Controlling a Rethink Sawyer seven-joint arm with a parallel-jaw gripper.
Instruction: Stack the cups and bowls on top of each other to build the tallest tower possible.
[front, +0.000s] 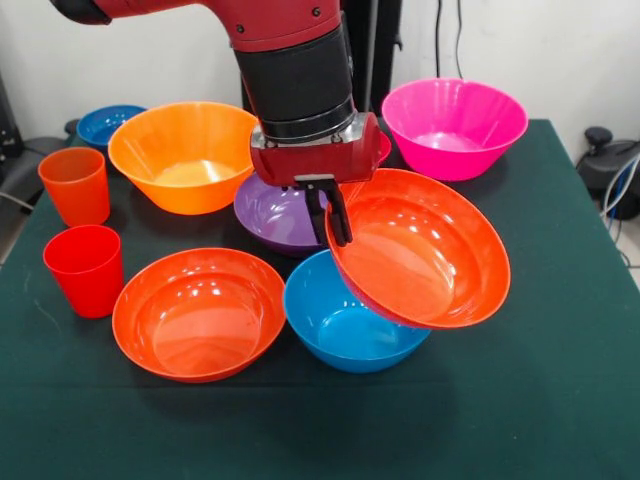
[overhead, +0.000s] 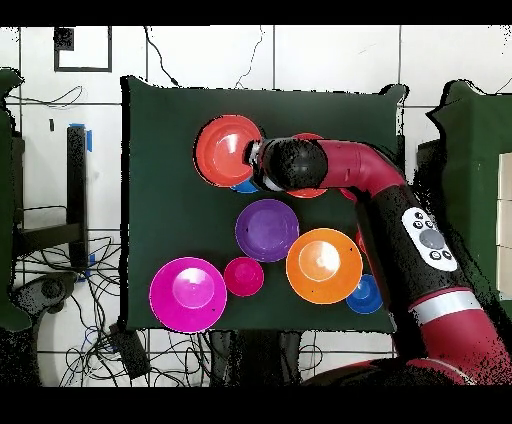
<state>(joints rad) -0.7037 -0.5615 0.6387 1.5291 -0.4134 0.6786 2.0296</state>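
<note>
Front view gives you the gripper (front: 331, 215) clamped on the left rim of one wide red-orange bowl (front: 420, 250), which hangs tilted, its mouth turned toward the camera, over the right side of the medium blue bowl (front: 345, 320). Whether the two bowls touch you cannot tell. No brand, label or readable writing shows on any cup or bowl.

To the left of the blue bowl sits the second red-orange bowl (front: 200, 312), the two rims almost meeting. Further left, close to the table's left edge, you have the red cup (front: 84, 268) and, behind it, the orange cup (front: 75, 184). Behind the gripper stands the purple bowl (front: 275, 213), flanked by the yellow-orange bowl (front: 185, 155) and the pink bowl (front: 455, 127); the small blue bowl (front: 108, 124) sits at the far left corner.

Your open room is the bare green table (front: 540, 400) along the near edge and down the right side.

Overhead, the arm (overhead: 400, 210) hides most of the second red-orange bowl, and the small magenta bowl (overhead: 244, 276) lies between the pink and purple ones.
</note>
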